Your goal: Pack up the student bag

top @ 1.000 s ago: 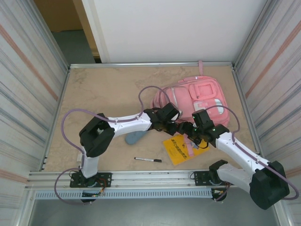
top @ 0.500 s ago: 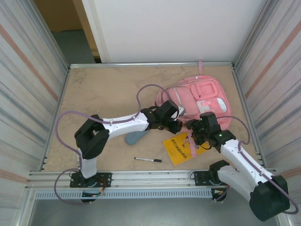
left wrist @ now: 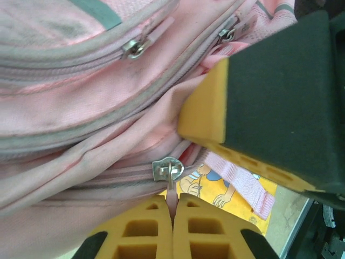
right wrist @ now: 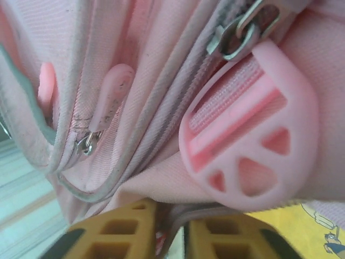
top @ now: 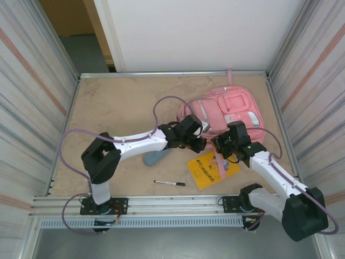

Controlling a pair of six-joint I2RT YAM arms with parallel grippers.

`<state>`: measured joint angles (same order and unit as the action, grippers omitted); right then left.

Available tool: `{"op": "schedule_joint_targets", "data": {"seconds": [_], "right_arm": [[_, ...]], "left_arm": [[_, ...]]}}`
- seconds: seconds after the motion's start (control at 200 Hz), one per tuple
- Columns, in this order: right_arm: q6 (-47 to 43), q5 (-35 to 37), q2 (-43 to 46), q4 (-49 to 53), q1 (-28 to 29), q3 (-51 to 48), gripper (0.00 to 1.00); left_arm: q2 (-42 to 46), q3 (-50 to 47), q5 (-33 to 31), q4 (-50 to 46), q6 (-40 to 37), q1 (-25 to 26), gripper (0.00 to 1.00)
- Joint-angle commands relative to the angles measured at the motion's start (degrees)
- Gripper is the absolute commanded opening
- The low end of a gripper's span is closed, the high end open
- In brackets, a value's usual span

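The student bag (top: 232, 110), a soft pink backpack, lies at the back right of the table. My left gripper (top: 202, 141) is at its near edge, shut (left wrist: 173, 202) on the thin pink pull tab hanging from a silver zip slider (left wrist: 167, 169). Close beside it, my right gripper (top: 217, 144) is also at that edge. In the right wrist view its jaws (right wrist: 171, 216) pinch a grey-piped fold of the bag's fabric, just under a round pink plastic buckle (right wrist: 250, 145). One of the right gripper's fingers (left wrist: 259, 91) presses on the bag next to the zip.
A yellow picture book (top: 207, 171) lies under a pink strap (left wrist: 242, 183) just in front of the bag. A black pen (top: 170, 183) lies near the front edge and a blue-grey soft item (top: 156, 157) under the left arm. Striped walls close both sides.
The right gripper has shut on the bag's fabric beside the zip. Both grippers have shifted slightly toward the bag; the left stays shut on the pull tab.
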<state>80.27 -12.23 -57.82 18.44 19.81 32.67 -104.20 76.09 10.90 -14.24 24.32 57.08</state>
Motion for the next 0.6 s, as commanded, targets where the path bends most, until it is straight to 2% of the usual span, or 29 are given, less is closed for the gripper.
{"op": "schedule_joint_targets", "data": {"seconds": [0.0, 0.07, 0.165, 0.286, 0.381, 0.501, 0.521, 0.561, 0.596], "right_arm": [[-5.33, 1.48, -0.06, 2.44, -2.25, 1.76, 0.06], [-8.68, -0.56, -0.63, 3.35, -4.20, 2.30, 0.01], [-14.91, -3.83, -1.63, 5.18, -6.94, 3.27, 0.00], [-23.13, -7.40, -3.51, 6.67, -10.27, 4.80, 0.00], [-29.84, -16.64, -5.40, 3.99, -12.48, 5.79, 0.04], [-35.11, -16.40, -8.42, 8.50, -12.97, 10.04, 0.16], [-35.69, -15.73, -8.81, 9.80, -13.33, 10.89, 0.23], [-36.50, -15.11, -9.57, 11.97, -13.96, 12.20, 0.44], [-36.63, -16.31, -9.91, 14.13, -14.40, 13.11, 0.52]], "left_arm": [[7.73, -1.76, -2.31, -0.65, -1.45, -2.58, 0.00], [8.91, -3.29, -5.58, -4.36, -2.52, -4.31, 0.00], [9.78, -5.58, -6.78, -7.11, -3.66, -7.55, 0.00], [8.93, -8.15, -4.64, -6.74, -5.59, -10.96, 0.00], [7.27, -8.16, 0.49, -5.46, -6.47, -11.21, 0.00], [6.22, -8.06, 3.21, -2.62, -6.41, -9.08, 0.00], [6.10, -7.99, 3.37, -2.04, -6.09, -8.76, 0.00], [5.70, -7.57, 4.22, -1.02, -4.94, -8.18, 0.00], [5.36, -7.13, 5.21, -0.26, -3.81, -7.59, 0.00]]}}
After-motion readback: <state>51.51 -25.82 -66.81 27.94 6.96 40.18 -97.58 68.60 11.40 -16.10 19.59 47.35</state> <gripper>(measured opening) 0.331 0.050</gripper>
